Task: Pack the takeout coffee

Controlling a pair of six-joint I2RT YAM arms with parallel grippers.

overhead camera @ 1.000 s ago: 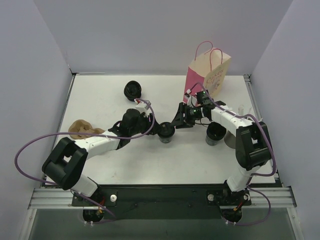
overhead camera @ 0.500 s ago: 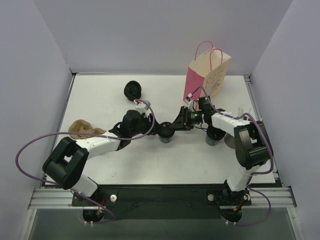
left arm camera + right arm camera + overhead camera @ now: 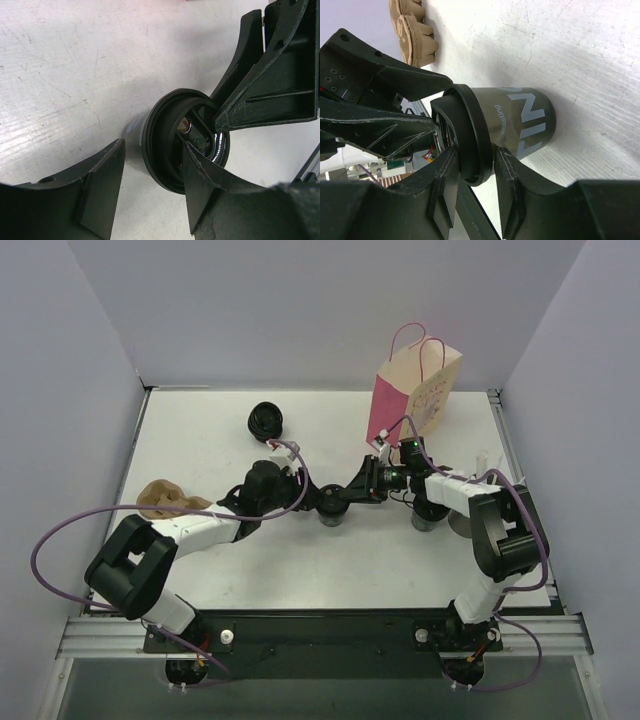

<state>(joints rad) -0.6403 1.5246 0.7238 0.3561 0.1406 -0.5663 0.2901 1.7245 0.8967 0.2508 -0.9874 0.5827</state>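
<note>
Coffee cup being held upright at centre of top view, between both grippers. Lid rim being pinched by right gripper: fingers nearly closed, one on each side of rim. Left gripper being held wide open around same cup; one finger apart from cup wall, bare table showing between. Second cup being partly covered by right arm, right of centre. Pink bag being left standing upper right, well apart.
</note>
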